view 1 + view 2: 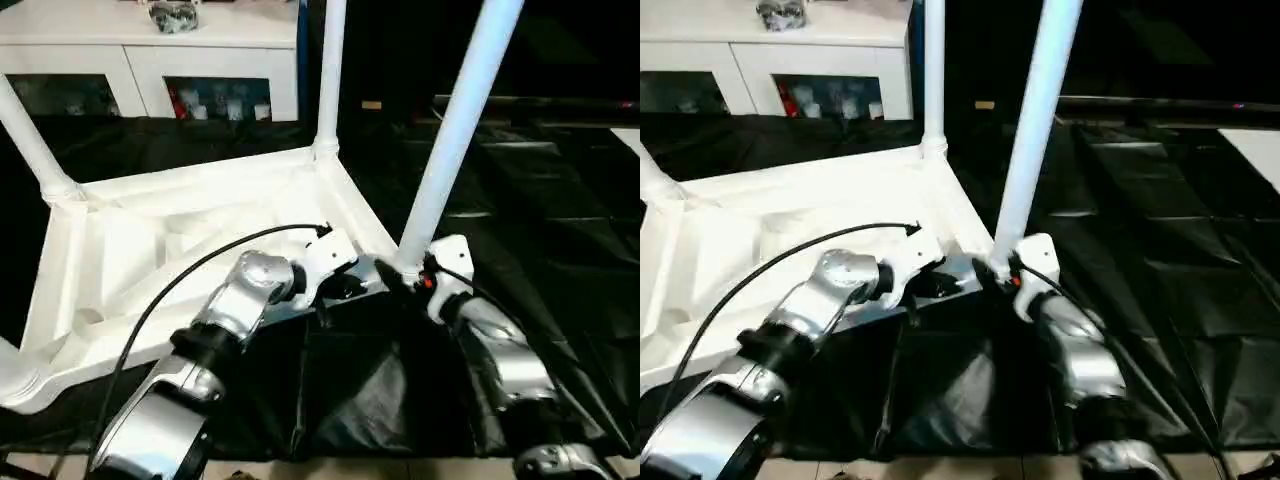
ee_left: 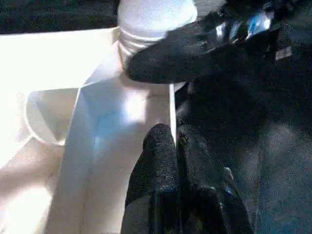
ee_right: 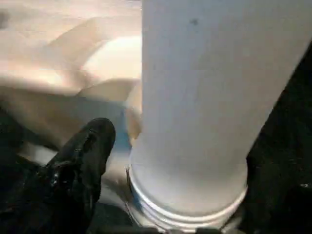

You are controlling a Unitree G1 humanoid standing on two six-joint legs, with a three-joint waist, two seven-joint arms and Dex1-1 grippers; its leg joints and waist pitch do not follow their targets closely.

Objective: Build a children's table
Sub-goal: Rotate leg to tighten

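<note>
Nearest to me, the two silver forearms are reaching in toward the same corner of the upturned tabletop [image 1: 150, 250], which is lying ribbed side up on black sheeting [image 1: 560, 220].

The right gripper [image 1: 405, 272] is sitting at the foot of the nearest leg [image 1: 450, 140], its jaws half open beside the base on the robot's side. That leg is leaning up and away to the right, not standing straight, so its long axis is running off the line of the corner socket [image 3: 161, 214]. I judge that tilt to be what the next move turns on. The right arm is the nearer one for correcting it.

The left gripper [image 2: 170, 146] is resting just beside it, jaws clenched together on the tabletop's edge wall and holding it.

The right wrist view is showing the threaded collar at the leg's base still exposed above the socket, so the leg looks not fully seated; the head views are hiding this behind the gripper.

Farther back, two more legs [image 1: 330, 70] are standing in their corners, and a white cabinet [image 1: 150, 60] is standing behind.
</note>
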